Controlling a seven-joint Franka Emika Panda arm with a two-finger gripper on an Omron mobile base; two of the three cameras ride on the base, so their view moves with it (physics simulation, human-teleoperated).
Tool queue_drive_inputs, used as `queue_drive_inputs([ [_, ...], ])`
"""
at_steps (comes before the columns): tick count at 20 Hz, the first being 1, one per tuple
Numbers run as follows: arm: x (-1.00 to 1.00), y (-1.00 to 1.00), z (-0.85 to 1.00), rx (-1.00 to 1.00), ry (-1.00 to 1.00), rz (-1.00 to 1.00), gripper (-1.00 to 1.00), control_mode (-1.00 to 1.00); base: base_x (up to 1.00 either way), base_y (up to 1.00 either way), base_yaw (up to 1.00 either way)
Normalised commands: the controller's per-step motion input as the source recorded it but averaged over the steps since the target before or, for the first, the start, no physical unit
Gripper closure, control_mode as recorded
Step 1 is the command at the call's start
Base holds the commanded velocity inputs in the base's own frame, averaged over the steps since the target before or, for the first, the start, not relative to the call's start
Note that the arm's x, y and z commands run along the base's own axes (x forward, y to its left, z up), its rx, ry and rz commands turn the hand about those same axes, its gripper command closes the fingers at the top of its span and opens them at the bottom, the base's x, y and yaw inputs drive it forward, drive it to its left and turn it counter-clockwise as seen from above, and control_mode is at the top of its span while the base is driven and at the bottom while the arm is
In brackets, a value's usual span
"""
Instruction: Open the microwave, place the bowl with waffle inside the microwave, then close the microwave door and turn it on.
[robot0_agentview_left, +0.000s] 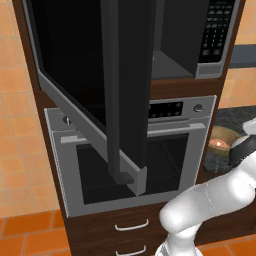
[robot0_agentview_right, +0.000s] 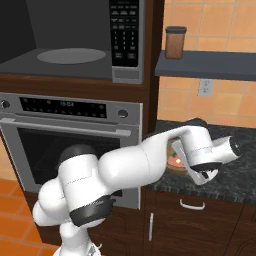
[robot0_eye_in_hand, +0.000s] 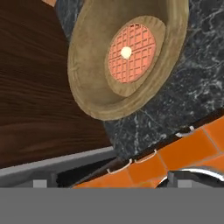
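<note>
Tool (robot0_agentview_right: 204, 176) jaws spread wide and empty, poised above the bowl (robot0_eye_in_hand: 127, 54) so they can straddle its rim. That bowl rests on the dark worktop (robot0_eye_in_hand: 192, 78), at three o'clock of the oven (robot0_agentview_left: 135, 155); the microwave door (robot0_agentview_left: 90, 75) already stands swung open.

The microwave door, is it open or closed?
Open. The wide black glass microwave door with its dark bar handle swings out toward the camera, and the right base view shows the grey inside with its round turntable plate.
</note>
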Motion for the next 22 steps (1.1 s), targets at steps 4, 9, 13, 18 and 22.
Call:
queue_drive_inputs([
  [4, 0.31, -0.03, -0.29, -0.19, -0.16, -0.06, -1.0, -1.0, 0.0, 0.0, 0.0],
  [9, 0.31, 0.0, -0.07, -0.08, 0.07, -0.15, -1.0, -1.0, 0.0, 0.0, 0.0],
  [13, 0.38, -0.06, -0.24, -0.06, 0.15, -0.14, -1.0, -1.0, 0.0, 0.0, 0.0],
  [18, 0.53, -0.3, -0.44, -0.06, 0.13, -0.14, -1.0, -1.0, 0.0, 0.0, 0.0],
  [22, 0.49, -0.4, -0.4, -0.03, 0.17, -0.13, -1.0, -1.0, 0.0, 0.0, 0.0],
])
